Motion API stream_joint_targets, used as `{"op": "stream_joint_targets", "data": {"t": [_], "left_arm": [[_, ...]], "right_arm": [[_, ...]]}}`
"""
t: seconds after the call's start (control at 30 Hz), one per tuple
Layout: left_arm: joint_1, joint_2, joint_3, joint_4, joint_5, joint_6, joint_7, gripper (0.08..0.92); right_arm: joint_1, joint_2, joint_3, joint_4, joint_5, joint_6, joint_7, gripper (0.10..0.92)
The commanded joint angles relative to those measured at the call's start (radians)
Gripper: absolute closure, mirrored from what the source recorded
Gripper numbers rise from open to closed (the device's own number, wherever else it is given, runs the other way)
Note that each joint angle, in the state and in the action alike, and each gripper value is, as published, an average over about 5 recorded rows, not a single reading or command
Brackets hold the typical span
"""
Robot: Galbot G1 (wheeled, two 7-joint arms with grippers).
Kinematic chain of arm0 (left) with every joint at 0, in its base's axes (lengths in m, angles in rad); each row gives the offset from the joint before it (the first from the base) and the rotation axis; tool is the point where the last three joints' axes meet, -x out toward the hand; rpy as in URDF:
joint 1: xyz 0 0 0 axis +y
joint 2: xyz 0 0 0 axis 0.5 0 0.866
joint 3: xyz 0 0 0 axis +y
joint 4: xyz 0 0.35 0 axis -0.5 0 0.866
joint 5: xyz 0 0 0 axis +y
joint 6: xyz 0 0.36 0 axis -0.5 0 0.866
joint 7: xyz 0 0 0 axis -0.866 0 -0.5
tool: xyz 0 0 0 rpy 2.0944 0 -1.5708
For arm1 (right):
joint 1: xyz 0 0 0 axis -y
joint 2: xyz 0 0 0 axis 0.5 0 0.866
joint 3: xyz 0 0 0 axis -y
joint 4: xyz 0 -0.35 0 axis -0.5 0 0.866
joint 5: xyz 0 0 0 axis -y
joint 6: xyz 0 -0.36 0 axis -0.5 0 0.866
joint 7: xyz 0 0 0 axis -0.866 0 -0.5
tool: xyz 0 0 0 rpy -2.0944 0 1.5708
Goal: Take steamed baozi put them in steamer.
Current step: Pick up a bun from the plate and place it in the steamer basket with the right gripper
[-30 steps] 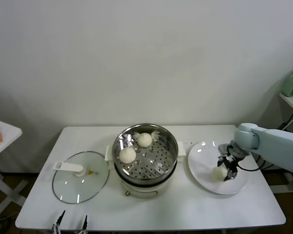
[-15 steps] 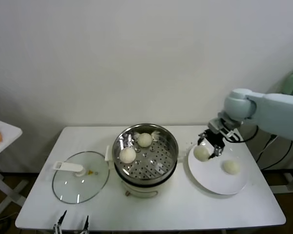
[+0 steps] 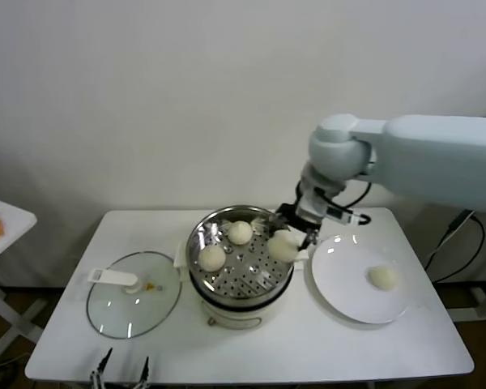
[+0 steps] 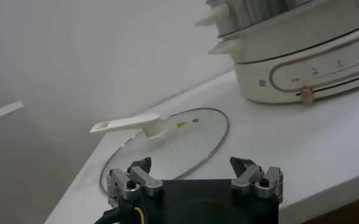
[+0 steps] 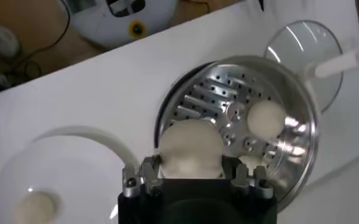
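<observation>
The right gripper (image 3: 296, 231) is clamped on one steamed baozi (image 3: 283, 245), jaws partly closed around its sides, and holds it in the air just above the steamer (image 3: 240, 279) rim on the side facing the white plate (image 3: 340, 288). The bun is round, with no long axis to speak of. Two more baozi sit on the perforated bottom, one toward the back (image 3: 240, 232) and one toward the glass lid (image 3: 134, 293) side (image 3: 211, 258); the front and right parts of the basket floor are bare. A fourth baozi (image 3: 382, 277) lies alone on the plate, near the table's (image 3: 308, 348) right end. The left gripper (image 4: 194, 179) hangs open just inside the table's front edge, near the lid, holding nothing.
</observation>
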Motion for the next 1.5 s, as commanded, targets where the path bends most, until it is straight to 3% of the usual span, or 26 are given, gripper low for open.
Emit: {"op": "stream_joint_targets", "data": {"t": [0.03, 0.47, 1.5], "left_arm": [[0.001, 0.0, -0.004, -0.004, -0.003, -0.001, 0.001, 0.177], [-0.004, -0.001, -0.01, 0.002, -0.007, 0.0, 0.002, 0.177], [-0.008, 0.003, -0.012, 0.009, -0.014, -0.002, 0.001, 0.177]], "right_arm": [[-0.135, 0.191, 0.03, 0.021, -0.171, 0.026, 0.024, 0.355], [-0.289, 0.279, 0.037, -0.128, -0.301, 0.036, 0.037, 0.355], [-0.319, 0.319, 0.049, -0.193, -0.306, 0.069, 0.049, 0.323]]}}
